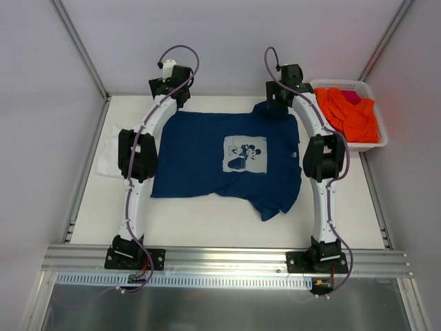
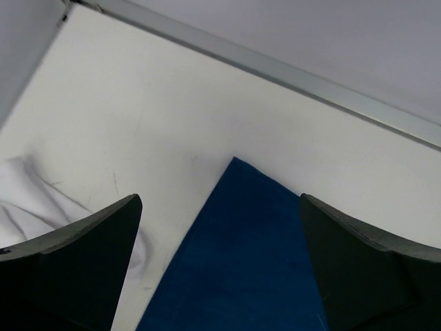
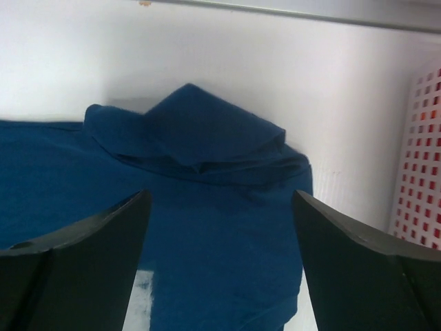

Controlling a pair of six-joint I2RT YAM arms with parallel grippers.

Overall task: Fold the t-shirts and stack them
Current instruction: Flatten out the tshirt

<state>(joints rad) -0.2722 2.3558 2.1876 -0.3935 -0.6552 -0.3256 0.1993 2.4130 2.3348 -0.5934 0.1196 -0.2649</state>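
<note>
The navy blue t-shirt [image 1: 207,158] lies spread on the table with its pale square print [image 1: 245,155] facing up. One sleeve is bunched at the back right [image 3: 200,131]. The white t-shirt [image 1: 110,157] lies crumpled at the left edge, partly under the left arm. My left gripper [image 1: 173,96] is open and empty, above the navy shirt's back left corner [image 2: 238,227], with the white shirt [image 2: 34,203] to its left. My right gripper [image 1: 279,105] is open and empty, above the navy shirt near the bunched sleeve.
A white basket [image 1: 375,141] with orange clothes [image 1: 351,114] stands at the back right, and its wall shows in the right wrist view [image 3: 420,158]. Metal rails [image 2: 289,72] and white walls border the table. Both arms arch over the shirt's sides.
</note>
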